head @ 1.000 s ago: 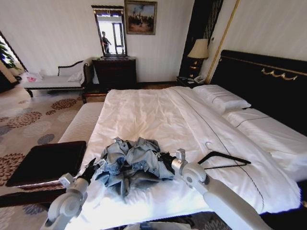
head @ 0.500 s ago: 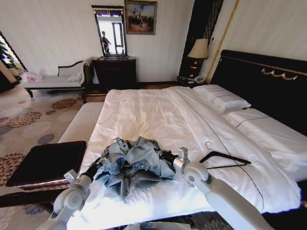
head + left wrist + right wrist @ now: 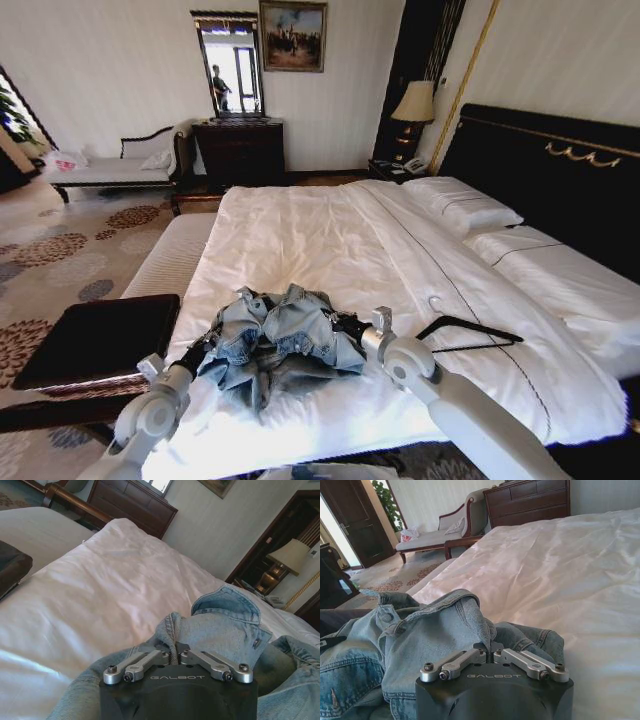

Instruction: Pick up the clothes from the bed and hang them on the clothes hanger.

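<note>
The clothes [image 3: 280,340], a crumpled faded-blue denim jacket, lie near the foot of the bed [image 3: 300,240] on the white sheet. My left gripper [image 3: 207,345] is at the jacket's left edge. In the left wrist view this gripper [image 3: 173,656] is shut on a raised denim fold [image 3: 220,625]. My right gripper [image 3: 347,326] is at the jacket's right edge. The right wrist view shows it [image 3: 491,655] shut on another fold of the jacket [image 3: 435,630]. The black clothes hanger [image 3: 480,328] lies flat on the sheet to the right of the jacket, apart from it.
A dark flat-topped table [image 3: 100,335] stands left of the bed's foot, next to a white cushioned bench [image 3: 175,255]. Pillows [image 3: 460,205] and the black headboard [image 3: 560,190] are at the right. A dresser [image 3: 240,150] and chaise [image 3: 115,170] line the far wall.
My left gripper has moved right onto the jacket's edge and shut on it. The right gripper has shifted slightly, and the jacket lies almost as before between them.
</note>
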Robot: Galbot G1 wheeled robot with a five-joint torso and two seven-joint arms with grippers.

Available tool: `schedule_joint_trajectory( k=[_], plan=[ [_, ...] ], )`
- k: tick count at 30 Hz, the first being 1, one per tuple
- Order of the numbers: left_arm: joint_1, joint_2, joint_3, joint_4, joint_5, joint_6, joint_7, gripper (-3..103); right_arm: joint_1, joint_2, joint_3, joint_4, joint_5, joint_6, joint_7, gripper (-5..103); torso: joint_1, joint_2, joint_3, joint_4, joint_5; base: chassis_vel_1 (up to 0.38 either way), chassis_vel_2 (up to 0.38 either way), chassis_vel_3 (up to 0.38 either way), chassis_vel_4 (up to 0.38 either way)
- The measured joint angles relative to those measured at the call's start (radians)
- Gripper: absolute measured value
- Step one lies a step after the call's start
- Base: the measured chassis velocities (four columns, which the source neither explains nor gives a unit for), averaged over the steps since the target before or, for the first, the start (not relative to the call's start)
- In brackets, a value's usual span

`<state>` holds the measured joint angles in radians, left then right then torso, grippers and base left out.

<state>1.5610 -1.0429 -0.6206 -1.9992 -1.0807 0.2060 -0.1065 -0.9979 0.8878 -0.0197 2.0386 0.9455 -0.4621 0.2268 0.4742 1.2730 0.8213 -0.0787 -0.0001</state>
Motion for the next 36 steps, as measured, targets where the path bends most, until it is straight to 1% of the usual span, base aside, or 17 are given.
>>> schedule_joint_trajectory(
  k=[2,11,12,13,16,19,20,21,23,24,26,28,29,33,34,35,36],
  plan=[
    [0.002,0.000,-0.002,-0.008,0.002,-0.002,0.000,2,-0.001,0.001,-0.001,0.004,0.006,0.000,0.001,2,0.000,0.000,0.000,0.0000,0.0000,0.000,0.000,0.000,0.000],
    [0.026,0.021,-0.036,-0.060,0.045,-0.010,0.000,2,-0.013,-0.012,0.027,0.051,0.030,0.004,-0.004,2,0.000,0.000,0.000,0.0000,-0.0001,0.000,0.000,0.000,0.000],
    [0.028,0.028,-0.044,-0.068,0.061,-0.013,0.000,2,-0.012,-0.014,0.032,0.062,0.036,0.003,-0.001,2,0.000,0.000,0.000,0.0000,0.0000,0.000,0.000,0.000,0.000],
    [0.030,0.048,-0.060,-0.081,0.111,-0.024,0.007,2,-0.002,-0.020,0.040,0.084,0.043,-0.003,0.011,2,0.000,0.000,0.000,0.0000,0.0000,0.000,0.000,0.000,0.000],
    [0.024,0.077,-0.083,-0.104,0.132,-0.027,0.002,2,0.016,-0.030,0.051,0.113,0.056,-0.016,0.030,2,0.000,0.000,0.000,0.0001,-0.0003,0.000,0.000,0.000,0.000],
    [0.002,0.148,-0.126,-0.162,0.135,-0.028,-0.005,2,0.053,-0.040,0.072,0.144,0.075,-0.024,0.053,2,0.000,0.000,0.000,0.0000,0.0000,0.000,0.000,0.000,0.000],
    [0.002,0.148,-0.126,-0.162,0.135,-0.028,-0.005,2,0.053,-0.040,0.072,0.144,0.075,-0.024,0.053,2,0.000,0.000,0.000,0.0000,0.0000,0.000,0.000,0.000,0.000],
    [-0.010,0.196,-0.145,-0.195,0.133,-0.028,-0.012,2,0.081,-0.044,0.083,0.156,0.092,-0.026,0.065,2,0.000,0.000,0.000,-0.0001,0.0000,0.000,0.000,0.000,0.000],
    [-0.025,0.248,-0.159,-0.224,0.139,-0.028,-0.016,2,0.117,-0.049,0.093,0.166,0.121,-0.027,0.079,2,0.000,0.000,0.000,-0.0001,0.0003,0.000,0.000,0.000,0.000],
    [-0.025,0.248,-0.159,-0.224,0.139,-0.028,-0.016,2,0.117,-0.049,0.093,0.166,0.121,-0.027,0.079,2,0.000,0.000,0.000,-0.0001,0.0003,0.000,0.000,0.000,0.000],
    [-0.056,0.320,-0.163,-0.248,0.157,-0.028,-0.023,2,0.188,-0.065,0.100,0.176,0.173,-0.029,0.103,2,0.000,0.000,0.000,0.0000,0.0000,0.000,0.000,0.000,0.000],
    [-0.086,0.355,-0.161,-0.250,0.151,-0.026,-0.036,2,0.242,-0.078,0.097,0.176,0.204,-0.031,0.120,2,0.000,0.000,0.000,0.0000,-0.0001,0.000,0.000,0.000,0.000],
    [-0.086,0.355,-0.161,-0.250,0.151,-0.026,-0.036,2,0.242,-0.078,0.097,0.176,0.204,-0.031,0.120,2,0.000,0.000,0.000,0.0000,-0.0001,0.000,0.000,0.000,0.000],
    [-0.185,0.466,-0.165,-0.222,0.060,-0.017,-0.070,2,0.383,-0.101,0.077,0.151,0.293,-0.036,0.175,2,0.000,0.000,0.000,0.0000,-0.0003,0.000,0.000,0.000,0.000],
    [-0.185,0.466,-0.165,-0.222,0.060,-0.017,-0.070,2,0.383,-0.101,0.077,0.151,0.293,-0.036,0.175,2,0.000,0.000,0.000,0.0000,-0.0003,0.000,0.000,0.000,0.000],
    [-0.221,0.520,-0.172,-0.205,0.020,-0.017,-0.072,2,0.430,-0.106,0.069,0.139,0.326,-0.038,0.193,2,0.000,0.000,0.000,0.0000,-0.0001,0.000,0.000,0.000,0.000],
    [-0.244,0.552,-0.175,-0.193,-0.003,-0.017,-0.073,2,0.459,-0.109,0.064,0.129,0.343,-0.039,0.201,2,0.000,0.000,0.000,0.0001,0.0000,0.000,0.000,0.000,0.000]
  ],
)
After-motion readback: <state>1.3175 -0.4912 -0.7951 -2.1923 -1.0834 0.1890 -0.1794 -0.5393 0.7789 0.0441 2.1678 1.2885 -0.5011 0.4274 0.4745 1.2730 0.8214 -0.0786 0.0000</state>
